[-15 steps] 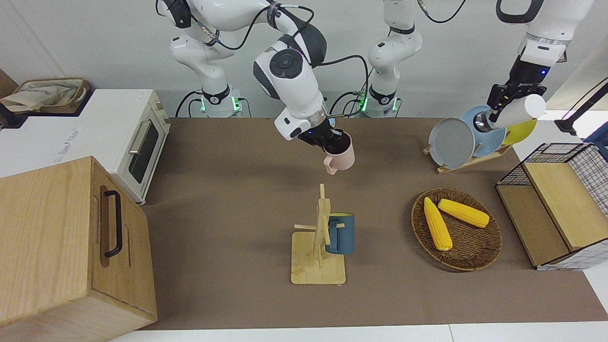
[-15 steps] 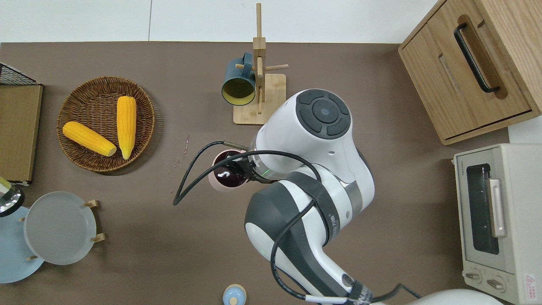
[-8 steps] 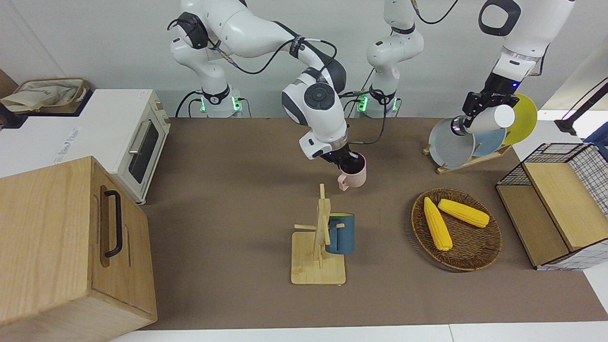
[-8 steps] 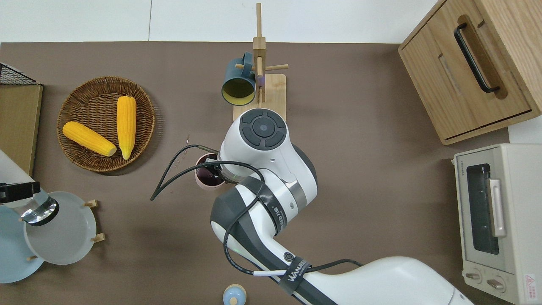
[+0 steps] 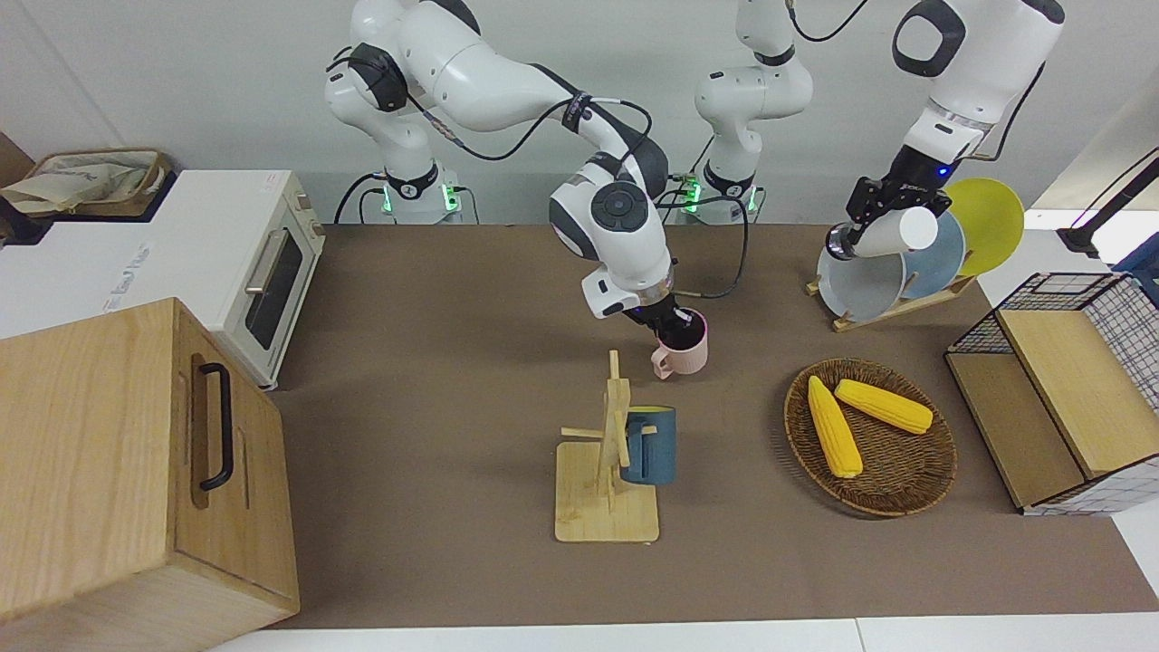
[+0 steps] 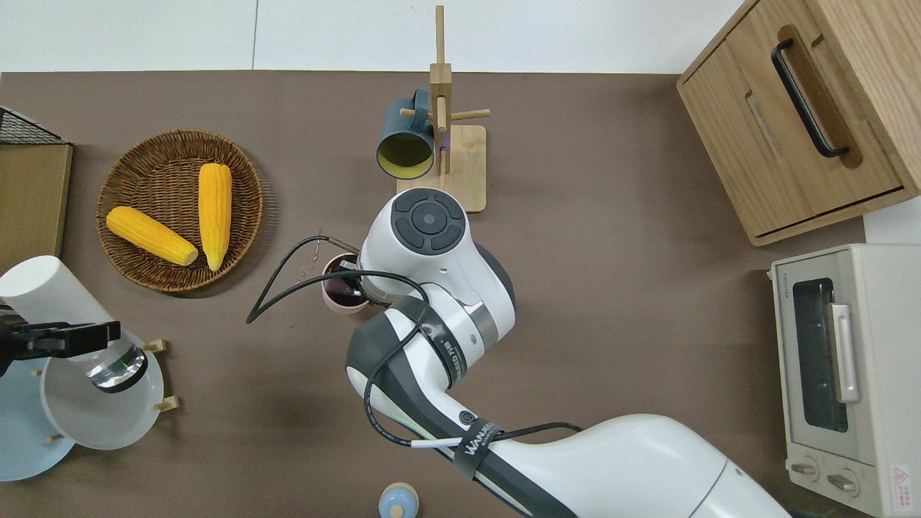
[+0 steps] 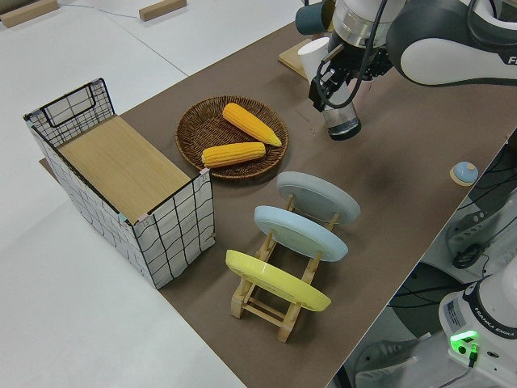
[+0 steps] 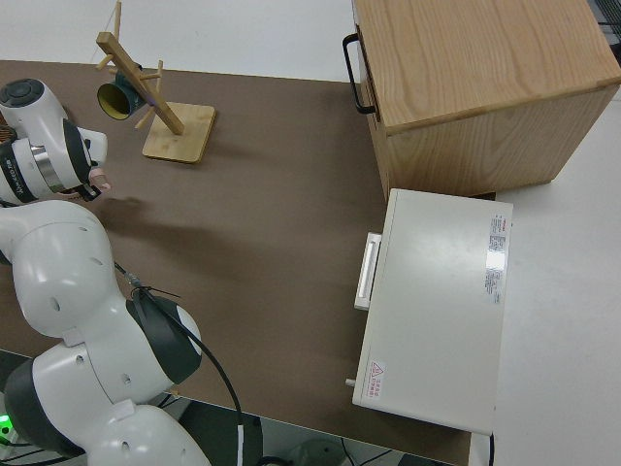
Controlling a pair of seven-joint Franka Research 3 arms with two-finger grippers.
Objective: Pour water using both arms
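Note:
My right gripper [image 5: 665,324] is shut on the rim of a pink mug [image 5: 684,353], held upright low over the middle of the table, nearer to the robots than the mug tree. In the overhead view the arm hides part of the mug [image 6: 332,291]. My left gripper [image 5: 876,201] is shut on a white bottle [image 5: 892,235] with a shiny clear end. It holds the bottle tilted over the table beside the plate rack [image 6: 160,404], as the left side view [image 7: 341,121] shows.
A wooden mug tree [image 5: 608,489] carries a blue mug [image 5: 650,445]. A wicker basket [image 5: 905,489] holds two corn cobs. A wire crate [image 5: 1059,398] stands at the left arm's end. A wooden cabinet [image 5: 118,471] and a toaster oven [image 5: 244,272] stand at the right arm's end.
My right arm has carried the pink mug lower and sideways, toward the left arm's side. My left arm has lowered the white bottle and swung it toward the table's middle.

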